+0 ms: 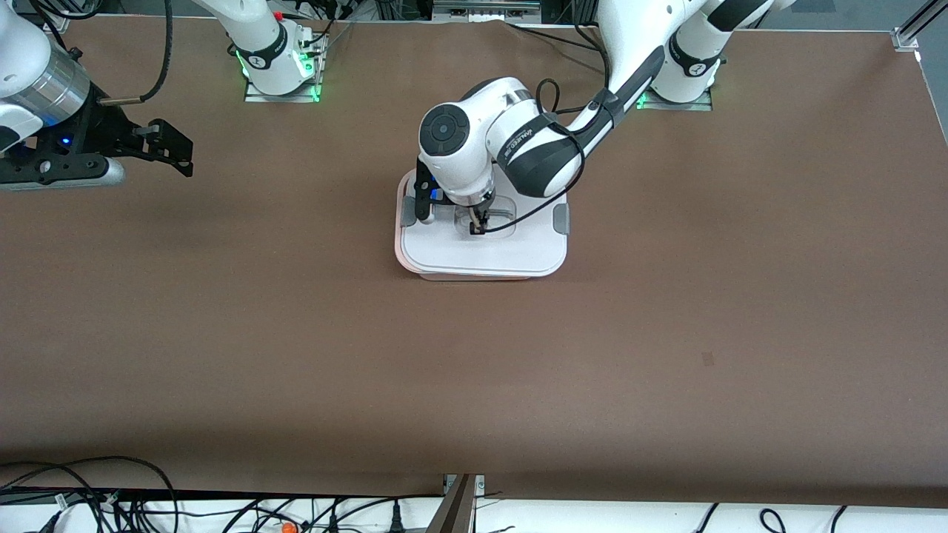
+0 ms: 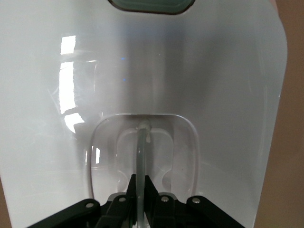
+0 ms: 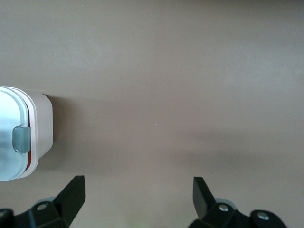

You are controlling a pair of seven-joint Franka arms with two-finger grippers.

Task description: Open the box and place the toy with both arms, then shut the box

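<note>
The table (image 1: pixel 474 355) is bare brown board up to the box (image 1: pixel 485 244), which sits near the middle, closer to the arm bases than to the front camera. Its white lid (image 1: pixel 485 255) lies flat on the pink tub, and a grey clip (image 1: pixel 561 218) shows on the end toward the left arm's base. The lid is not seated yet, so the task is probably at its closing end; the toy is nowhere in view, so it may be inside, though the lid hides that.

The left gripper (image 2: pixel 138 190) is down in the lid's centre recess. Its fingers (image 2: pixel 148 187) are drawn in tight around the thin clear handle (image 2: pixel 140 152), pinching it; that grip is the natural way to lift or lower a lid from its middle so it stays level.

Farther up the table, toward the right arm's end, the right gripper (image 3: pixel 137 194) hangs over bare board, well apart from the box. Its fingers (image 3: pixel 73 192) are spread wide and hold nothing. That arm waits, parked out of the way so the left arm has room over the box
</note>
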